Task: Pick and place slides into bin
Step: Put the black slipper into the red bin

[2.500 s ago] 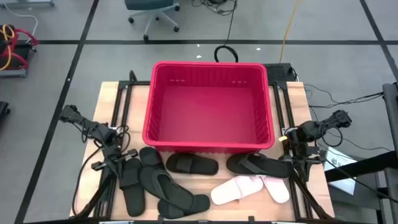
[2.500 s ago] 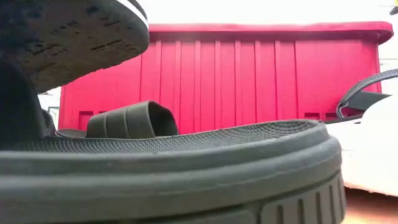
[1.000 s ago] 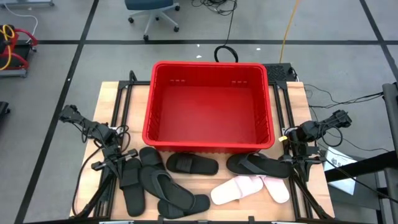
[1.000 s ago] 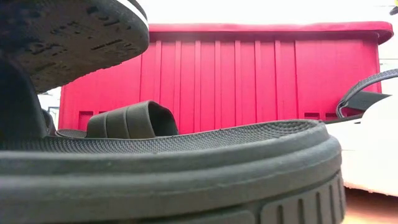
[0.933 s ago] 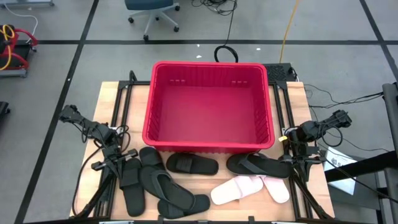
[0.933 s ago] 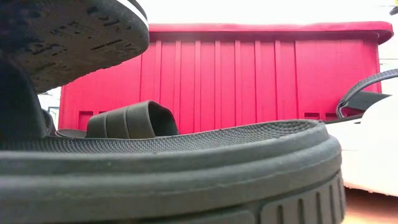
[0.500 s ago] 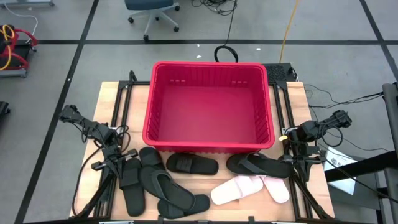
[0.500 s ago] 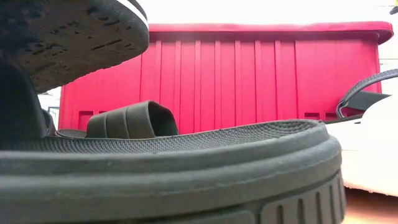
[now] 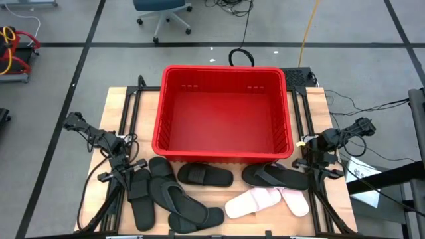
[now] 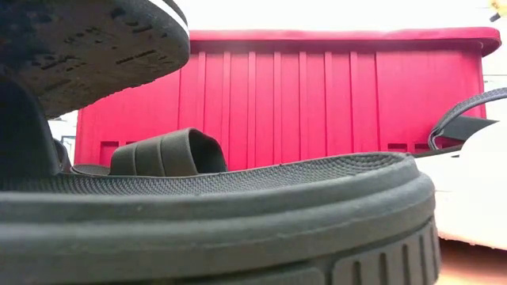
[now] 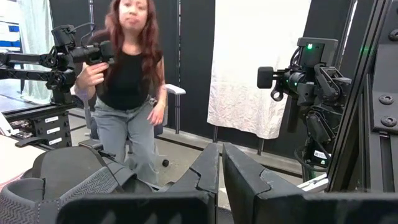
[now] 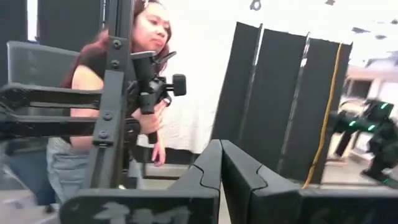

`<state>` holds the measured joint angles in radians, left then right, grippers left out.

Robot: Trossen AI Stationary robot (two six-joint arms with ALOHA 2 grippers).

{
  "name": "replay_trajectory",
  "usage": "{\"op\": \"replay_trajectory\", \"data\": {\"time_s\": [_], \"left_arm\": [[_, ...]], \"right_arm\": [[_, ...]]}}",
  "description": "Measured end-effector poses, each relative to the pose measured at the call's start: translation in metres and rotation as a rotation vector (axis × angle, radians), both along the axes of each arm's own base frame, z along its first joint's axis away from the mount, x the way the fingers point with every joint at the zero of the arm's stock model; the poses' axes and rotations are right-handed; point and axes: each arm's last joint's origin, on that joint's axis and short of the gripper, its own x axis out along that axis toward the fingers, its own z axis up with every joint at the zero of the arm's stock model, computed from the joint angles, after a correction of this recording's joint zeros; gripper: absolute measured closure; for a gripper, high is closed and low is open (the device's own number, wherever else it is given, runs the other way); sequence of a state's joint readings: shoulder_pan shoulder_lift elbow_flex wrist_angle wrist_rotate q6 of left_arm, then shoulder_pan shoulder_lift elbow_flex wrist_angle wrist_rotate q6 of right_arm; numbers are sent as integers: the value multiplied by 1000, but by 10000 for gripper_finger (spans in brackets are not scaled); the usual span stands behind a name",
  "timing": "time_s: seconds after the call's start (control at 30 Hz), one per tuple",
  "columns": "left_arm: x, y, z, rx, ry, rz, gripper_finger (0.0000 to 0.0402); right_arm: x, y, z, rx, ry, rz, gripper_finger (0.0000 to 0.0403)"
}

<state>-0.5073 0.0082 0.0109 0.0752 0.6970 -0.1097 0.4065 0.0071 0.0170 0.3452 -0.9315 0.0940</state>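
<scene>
The red bin (image 9: 174, 106) stands empty at the middle of the table; its near wall fills the low view (image 10: 317, 95). Several black slides (image 9: 176, 199) lie on the table in front of it, at the near left and middle; one (image 9: 272, 176) lies at the right. Two pale pink slides (image 9: 255, 201) lie at the near right. In the low view a black sole (image 10: 214, 222) lies close before the camera. My left gripper (image 9: 72, 121) (image 11: 220, 168) is shut and empty over the black rail at the table's left side. My right gripper (image 9: 364, 124) (image 12: 221, 165) is shut and empty over the black rail at the right side.
Black frame rails (image 9: 129, 113) run along both sides of the bin. A person (image 11: 127, 74) stands in the room beyond the table, holding control arms. An office chair (image 9: 163, 10) and cables (image 9: 242, 56) are on the floor behind the table.
</scene>
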Motion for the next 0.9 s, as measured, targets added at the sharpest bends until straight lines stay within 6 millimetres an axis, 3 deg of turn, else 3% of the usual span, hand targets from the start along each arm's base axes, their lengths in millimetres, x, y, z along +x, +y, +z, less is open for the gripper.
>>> {"op": "replay_trajectory", "data": {"time_s": [0.27, 0.4, 0.57, 0.7, 0.9], "left_arm": [[0, 0, 0, 0, 0, 0, 378], [0, 0, 0, 0, 0, 0, 378], [0, 0, 0, -1, -1, 0, 378], [0, 0, 0, -1, -1, 0, 378], [0, 0, 0, -1, -2, 0, 378]], "right_arm": [[-3, -4, 20, 142, -35, -109, 403], [-13, -11, 56, 221, -144, -216, 403], [-16, -16, 83, 201, -69, -372, 403], [-9, -16, 93, 123, 33, -462, 403], [1, -12, 118, 55, -59, -515, 403]]}}
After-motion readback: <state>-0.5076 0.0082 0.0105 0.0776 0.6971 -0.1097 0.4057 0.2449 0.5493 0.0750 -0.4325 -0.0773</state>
